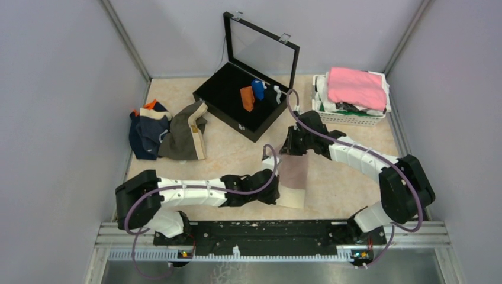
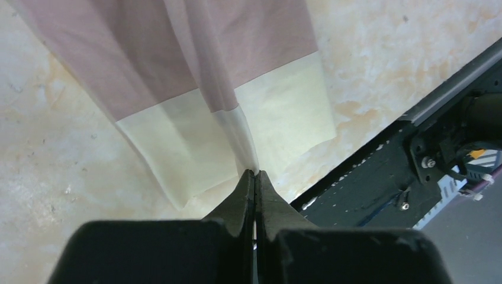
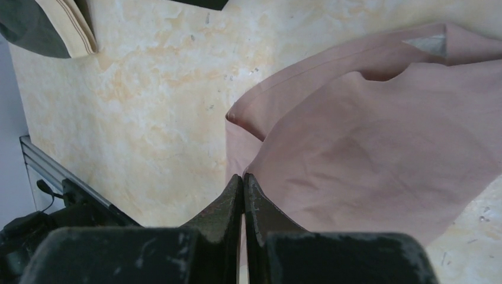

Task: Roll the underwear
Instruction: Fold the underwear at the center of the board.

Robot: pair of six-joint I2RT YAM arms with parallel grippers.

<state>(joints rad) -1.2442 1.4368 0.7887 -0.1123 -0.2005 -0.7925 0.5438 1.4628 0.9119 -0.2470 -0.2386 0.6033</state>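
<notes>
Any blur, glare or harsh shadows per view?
Top external: sharp, even light, soft shadows. Left wrist: left end effector out of focus up close, pale pink-beige underwear sharper. Right wrist: right end effector likewise soft, underwear folds crisp; no glare.

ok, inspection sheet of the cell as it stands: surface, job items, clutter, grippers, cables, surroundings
Surface: beige marbled table, faint specks.
Job's things: pale pink-beige briefs at centre, held between both grippers; pile of unrolled briefs far left; orange roll and blue roll in the open black case.
Clutter: white basket holding bright pink cloth, far right.
Grippers: left gripper shut on the briefs' cream waistband; right gripper shut on their pink edge.
Cables: purple cables looped along both arms.
Surroundings: grey walls; metal rail at the near edge.
</notes>
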